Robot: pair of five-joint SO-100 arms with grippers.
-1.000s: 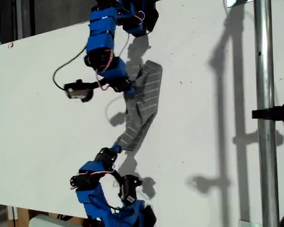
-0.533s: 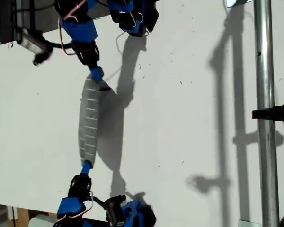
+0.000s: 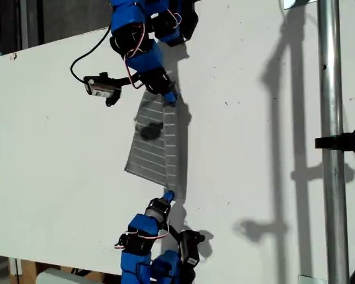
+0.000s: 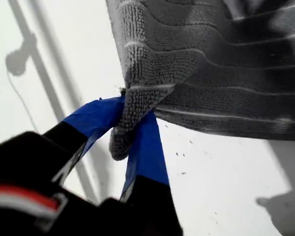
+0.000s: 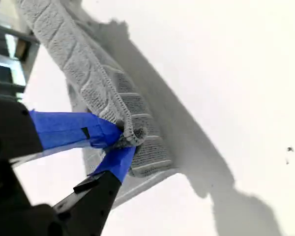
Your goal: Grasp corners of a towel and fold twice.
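A soft grey towel with thin white stripes is held taut by two corners, so a fold can be laid. My first gripper is clenched on one corner, my second gripper on another, above the white table.

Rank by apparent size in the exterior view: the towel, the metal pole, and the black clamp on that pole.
1. Metal pole: runs the whole height of the picture.
2. Towel: shorter than the pole but wider.
3. Black clamp: smallest, partly cut off at the exterior view's right edge.
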